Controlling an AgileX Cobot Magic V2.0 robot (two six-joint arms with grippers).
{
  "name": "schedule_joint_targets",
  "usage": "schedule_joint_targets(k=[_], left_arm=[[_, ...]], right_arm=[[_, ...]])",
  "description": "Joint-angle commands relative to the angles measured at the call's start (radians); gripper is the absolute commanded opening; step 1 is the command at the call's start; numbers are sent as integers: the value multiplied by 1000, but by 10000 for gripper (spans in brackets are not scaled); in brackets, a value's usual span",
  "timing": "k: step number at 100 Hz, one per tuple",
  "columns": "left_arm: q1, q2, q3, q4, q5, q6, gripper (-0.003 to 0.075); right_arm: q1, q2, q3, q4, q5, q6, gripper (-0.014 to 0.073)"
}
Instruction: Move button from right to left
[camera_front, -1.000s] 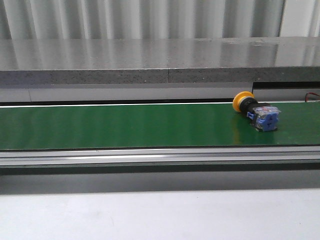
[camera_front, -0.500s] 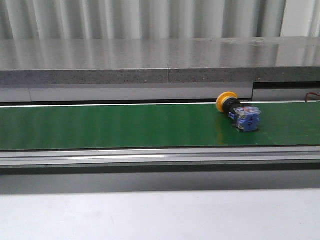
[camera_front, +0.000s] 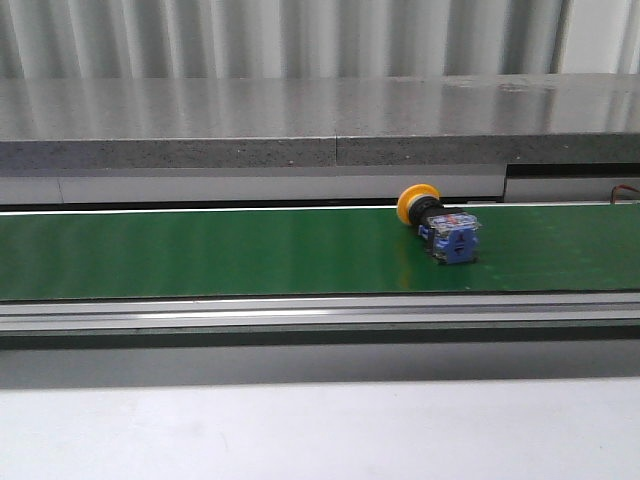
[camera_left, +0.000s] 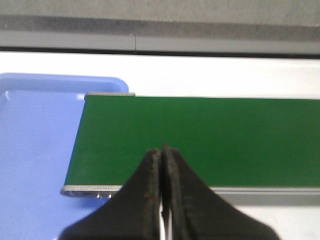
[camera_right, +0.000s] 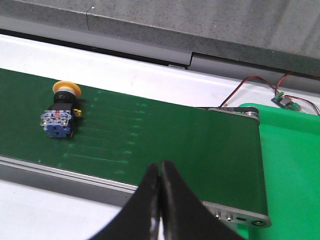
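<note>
Button lay on its side on green belt, well ahead of right gripper and off to one side, untouched. Both grippers pinched closed w/ nothing held; left gripper hung over belt's far end by blue tray, likely the drop spot.

Left hand and right hand closed (fingertips pressed together), empty.

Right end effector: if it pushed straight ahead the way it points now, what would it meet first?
Probably the bare green belt. The right end effector, shut, aims at empty belt; the button lies well off to one side of that line. Depth is unclear.
</note>
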Motion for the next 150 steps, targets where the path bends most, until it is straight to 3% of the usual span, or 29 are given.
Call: schedule_joint_targets(k=[1, 22, 59, 71, 93, 100, 128, 150], left_arm=[[2, 65, -59, 0, 14, -9, -20], [2, 144, -73, 0, 97, -9, -20], [2, 149, -73, 0, 91, -9, -7], [2, 149, -73, 0, 87, -9, 107], [2, 149, -73, -2, 87, -9, 501], [2, 149, -73, -5, 82, -9, 575], [2, 149, -73, -15, 82, -9, 600], [2, 167, -74, -126, 60, -9, 600]], right_arm=[[1, 2, -26, 17, -62, -2, -67], [1, 2, -26, 17, -62, -2, -67], [1, 2, -26, 17, -62, -2, -67], [1, 2, -26, 17, -62, -2, -67], [1, 2, -26, 17, -62, -2, -67], [1, 2, -26, 17, -62, -2, -67], [1, 2, -26, 17, -62, -2, -67], [1, 2, -26, 17, -62, -2, -67]])
